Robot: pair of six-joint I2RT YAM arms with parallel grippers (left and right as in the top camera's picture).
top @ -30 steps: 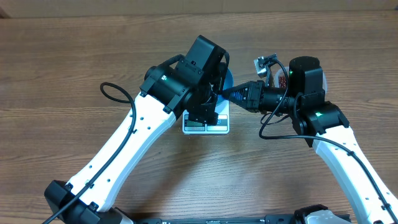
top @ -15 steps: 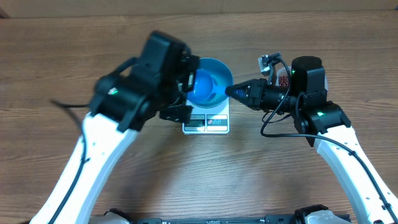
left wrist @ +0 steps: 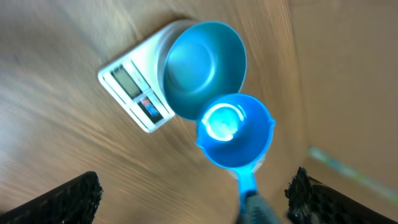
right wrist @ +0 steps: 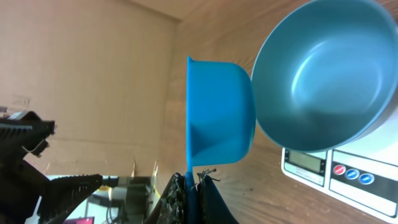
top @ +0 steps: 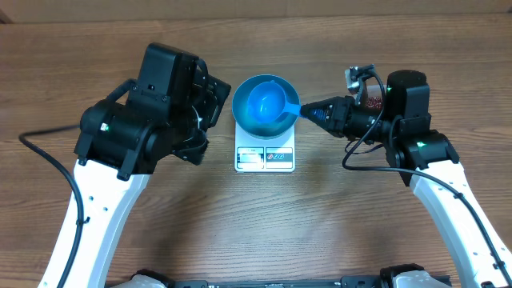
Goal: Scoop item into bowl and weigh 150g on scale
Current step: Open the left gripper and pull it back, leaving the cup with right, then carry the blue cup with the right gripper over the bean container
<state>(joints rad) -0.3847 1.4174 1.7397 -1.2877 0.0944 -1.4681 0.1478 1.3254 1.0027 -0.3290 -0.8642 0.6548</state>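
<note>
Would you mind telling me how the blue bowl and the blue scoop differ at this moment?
The bowl is wider and plain round; the scoop is smaller, with a handle and a pouring lip. The bowl rests on the scale; the scoop is held in the air, its handle pinched by the fingers of the right gripper. Both are blue and look empty.

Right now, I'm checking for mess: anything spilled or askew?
Nothing stands out. The bowl sits upright and empty on the scale, the right gripper holds the empty scoop, and nothing is spilled on the table.
</note>
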